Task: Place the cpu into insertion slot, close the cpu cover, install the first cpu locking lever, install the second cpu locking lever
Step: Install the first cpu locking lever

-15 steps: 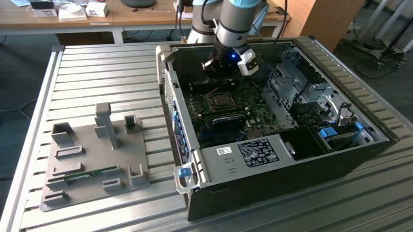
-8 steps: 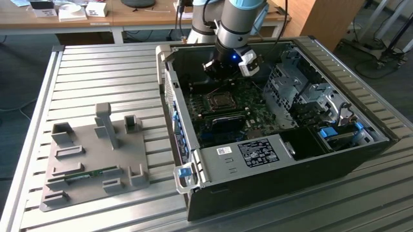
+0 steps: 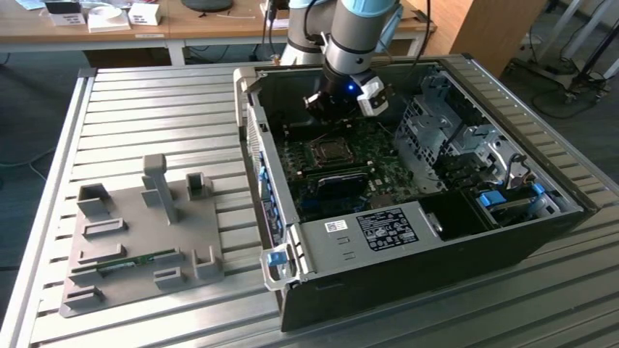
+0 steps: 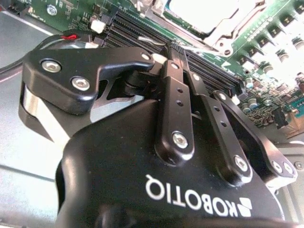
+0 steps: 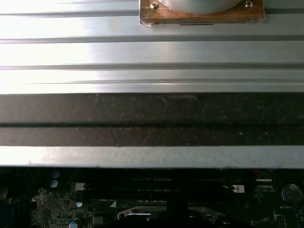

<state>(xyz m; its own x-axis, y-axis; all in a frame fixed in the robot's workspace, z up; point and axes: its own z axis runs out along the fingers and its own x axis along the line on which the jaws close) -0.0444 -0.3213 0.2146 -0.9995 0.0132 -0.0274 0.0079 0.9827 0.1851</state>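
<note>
Gripper (image 3: 331, 114): clenched, fingertips together, hanging just beside insertion slot (image 3: 329, 151)
Memory slots (image 4: 142, 33): between gripper and insertion slot
Computer case (image 3: 387, 279): lying open around insertion slot

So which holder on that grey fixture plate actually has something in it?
The long low holder by the grey fixture plate's near edge in the exterior view: a thin green circuit strip lies in it; the others look empty.

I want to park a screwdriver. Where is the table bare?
Bare slats run between the fixture and the table's far edge, and past the case at the exterior view's right. Inside the case it is crowded, with the gripper near the slot.
</note>
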